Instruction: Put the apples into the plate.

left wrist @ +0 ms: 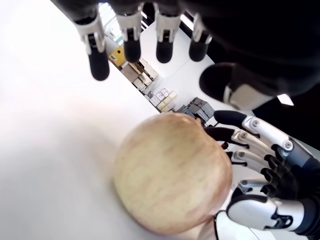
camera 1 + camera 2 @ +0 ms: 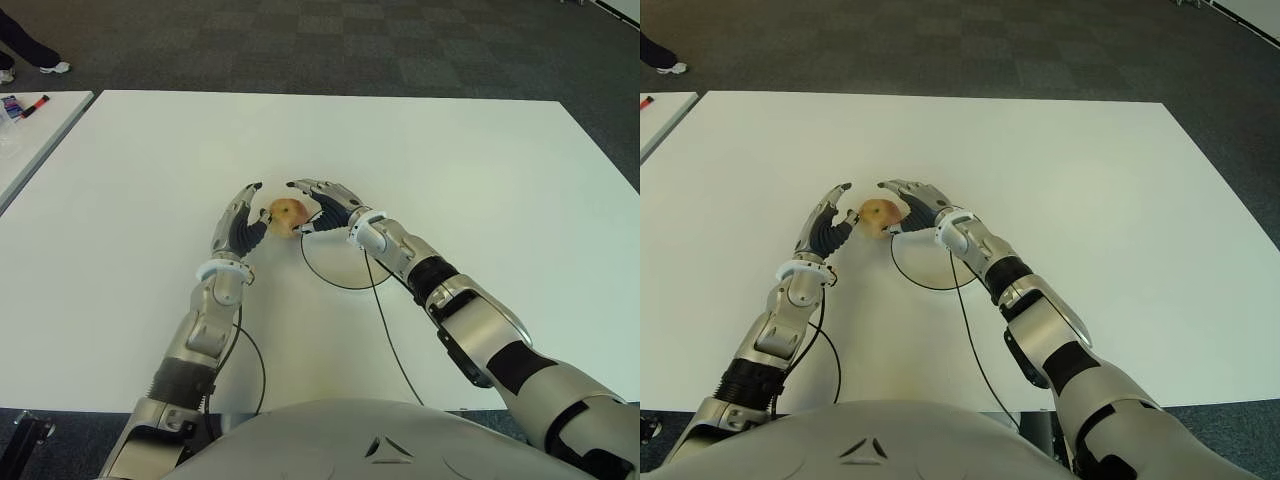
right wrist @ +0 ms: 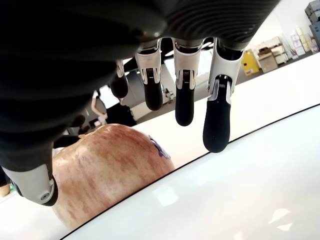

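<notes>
Between both hands [image 2: 238, 232] [image 2: 325, 207], apple [image 2: 288, 213]

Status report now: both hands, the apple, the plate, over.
Left hand and right hand open, flanking apple. Apple on table at plate rim, not in plate. Nothing blocking.

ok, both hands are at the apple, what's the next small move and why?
Probably curl the right hand around the apple. The apple sits on the table just outside the plate rim, flanked by both hands, and the wrist views show fingers spread above it, not gripping. The left hand is open on the left side, not steadying it.
</notes>
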Tool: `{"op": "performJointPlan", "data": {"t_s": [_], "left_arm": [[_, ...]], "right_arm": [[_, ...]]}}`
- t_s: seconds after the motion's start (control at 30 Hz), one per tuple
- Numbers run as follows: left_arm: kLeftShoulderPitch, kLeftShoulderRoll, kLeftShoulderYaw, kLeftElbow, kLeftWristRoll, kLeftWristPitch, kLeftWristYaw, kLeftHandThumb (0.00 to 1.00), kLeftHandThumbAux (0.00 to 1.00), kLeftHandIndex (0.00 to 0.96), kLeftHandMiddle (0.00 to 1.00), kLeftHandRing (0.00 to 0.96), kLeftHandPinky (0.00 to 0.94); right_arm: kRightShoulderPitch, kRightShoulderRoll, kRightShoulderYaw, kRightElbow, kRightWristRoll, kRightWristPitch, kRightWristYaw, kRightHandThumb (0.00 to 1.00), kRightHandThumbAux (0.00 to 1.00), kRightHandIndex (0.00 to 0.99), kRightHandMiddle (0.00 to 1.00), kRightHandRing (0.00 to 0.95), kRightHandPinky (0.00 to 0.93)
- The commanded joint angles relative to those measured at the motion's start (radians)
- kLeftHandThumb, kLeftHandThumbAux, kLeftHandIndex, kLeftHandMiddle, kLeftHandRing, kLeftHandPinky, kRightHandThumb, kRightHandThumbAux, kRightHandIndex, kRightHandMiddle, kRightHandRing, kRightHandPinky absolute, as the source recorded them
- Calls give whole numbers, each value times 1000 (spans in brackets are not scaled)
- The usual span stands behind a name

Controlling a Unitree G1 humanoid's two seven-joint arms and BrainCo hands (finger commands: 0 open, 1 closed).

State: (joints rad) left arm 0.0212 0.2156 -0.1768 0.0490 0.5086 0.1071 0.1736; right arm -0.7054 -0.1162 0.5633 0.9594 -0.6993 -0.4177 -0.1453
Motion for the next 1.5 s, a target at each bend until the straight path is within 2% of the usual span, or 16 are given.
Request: {"op": "performJointPlan", "data": {"t_s": [0.03,0.43,0.6,0.77,1.03,1.37,1.5], "left_arm": [[6,-4,-3,-1,-13,-1,-20,756,388,0,34,94,218],[3,-11,-7,-3,-50,-5,-45,775,375,0,40,102,203],[-38,-37,0,114,-106,-62,-41,767,363,0,42,97,201],[-60,-64,19,220,-176,-147,-38,757,351,0,46,96,205],[-58,-124,70,275,-309,-244,-52,752,371,2,50,124,262],[-48,-182,104,278,-357,-275,-20,733,417,9,79,152,266],[-43,-198,111,266,-355,-281,-4,693,445,12,104,164,262]], "right_arm": [[-4,-5,-4,9,8,6,5,476,564,20,145,204,292],[11,-7,-23,-16,39,13,38,490,560,23,180,254,350],[23,-5,-39,-36,63,26,82,494,557,25,197,266,344],[40,-5,-54,-67,87,54,133,473,556,19,193,256,324],[70,0,-76,-124,114,133,196,418,570,2,169,232,302],[102,1,-90,-187,137,194,225,413,589,0,156,209,284],[111,-1,-92,-202,140,206,227,414,587,2,155,209,291]]}}
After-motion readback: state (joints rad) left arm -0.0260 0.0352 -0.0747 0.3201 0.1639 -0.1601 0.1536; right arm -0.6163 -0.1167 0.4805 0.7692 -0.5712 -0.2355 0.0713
